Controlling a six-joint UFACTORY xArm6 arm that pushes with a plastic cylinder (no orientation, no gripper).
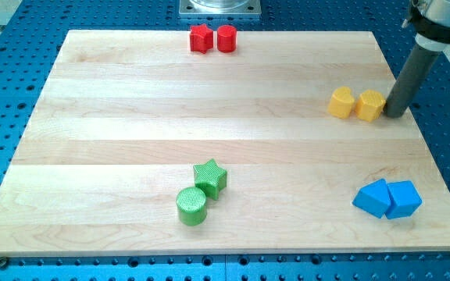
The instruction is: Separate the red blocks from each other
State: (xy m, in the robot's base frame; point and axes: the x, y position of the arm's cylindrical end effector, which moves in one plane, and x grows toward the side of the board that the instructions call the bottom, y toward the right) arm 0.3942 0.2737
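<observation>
Two red blocks sit side by side and touching at the view's top edge of the wooden board: a red star-like block (200, 38) on the left and a red cylinder (226, 38) on the right. My tip (394, 113) is far from them, at the view's right, right next to a yellow block (371, 104). The rod rises from there toward the view's top right corner.
A second yellow block (341, 102) sits just left of the first. A green star (210, 177) and a green cylinder (192, 206) touch near the bottom centre. Two blue blocks (387, 198) sit together at the bottom right. The board (116, 117) lies on a blue perforated table.
</observation>
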